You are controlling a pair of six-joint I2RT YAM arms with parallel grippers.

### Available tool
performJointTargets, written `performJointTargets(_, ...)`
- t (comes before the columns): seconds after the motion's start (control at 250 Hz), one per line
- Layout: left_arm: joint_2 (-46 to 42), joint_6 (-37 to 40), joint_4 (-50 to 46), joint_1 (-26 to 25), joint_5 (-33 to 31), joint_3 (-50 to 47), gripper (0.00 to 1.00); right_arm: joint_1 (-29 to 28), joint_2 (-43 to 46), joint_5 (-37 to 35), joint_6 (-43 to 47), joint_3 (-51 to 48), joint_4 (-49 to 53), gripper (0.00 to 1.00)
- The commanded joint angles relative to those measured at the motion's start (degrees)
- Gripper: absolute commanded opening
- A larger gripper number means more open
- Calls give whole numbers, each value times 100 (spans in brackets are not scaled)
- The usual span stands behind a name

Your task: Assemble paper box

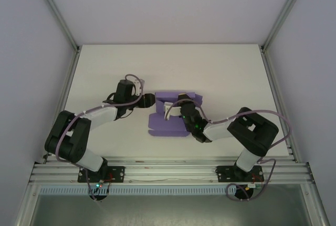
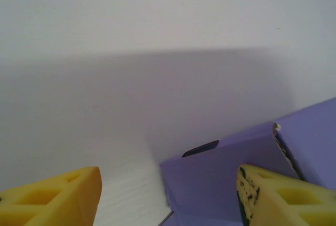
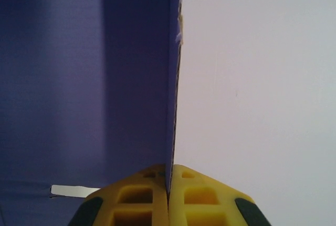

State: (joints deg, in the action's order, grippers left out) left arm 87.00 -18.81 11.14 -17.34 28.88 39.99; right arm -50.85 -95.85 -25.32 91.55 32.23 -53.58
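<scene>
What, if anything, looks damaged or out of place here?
The paper box has frayed card edges: ragged white fibres at a flap corner beside the left hand, and a small nick on the panel edge pinched by the right hand.

Soft, even light fills the overhead view, and the white table (image 1: 105, 68) is bright and nearly shadowless. In the left wrist view a broad grey shadow crosses mid-frame, and the yellow fingers (image 2: 58, 199) at the bottom corners are blurred. In the right wrist view the paper box (image 3: 79, 79) looks dim, with a darker band just left of frame centre.
</scene>
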Motion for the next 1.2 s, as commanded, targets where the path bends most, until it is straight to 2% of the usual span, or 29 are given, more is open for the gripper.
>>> performJointTargets(0.0, 91, 331, 290, -132, -237, -193, 66, -41, -30, -8, -110, -1, -12, 0)
performJointTargets(0.076, -11, 343, 477, -153, -412, -427, 66, -39, -4, -51, -117, -17, 26, 0)
performJointTargets(0.336, -436, 623, 1067, -327, -230, -960, 66, -35, 43, -92, -155, -12, 265, 0)
performJointTargets(0.488, -326, 739, 1293, -411, -176, -830, 65, -48, 6, -53, -191, 7, 313, 0)
performJointTargets(0.608, -44, 891, 1379, -527, -182, -591, 60, -73, -21, -32, -216, 38, 348, 0)
performJointTargets(0.676, 132, 895, 1415, -631, -392, -473, 57, -82, -28, -30, -258, 51, 378, 0)
performJointTargets(0.827, 416, 845, 1729, -896, -1039, -440, 57, -105, -21, -52, -400, 42, 656, 0)
performJointTargets(0.999, 767, 918, 1732, -1080, -1365, -198, 56, -109, -56, -52, -488, -17, 788, 0)
performJointTargets(1.199, 919, 923, 1970, -1156, -1570, -54, 43, -122, -61, -52, -576, -15, 985, 0)
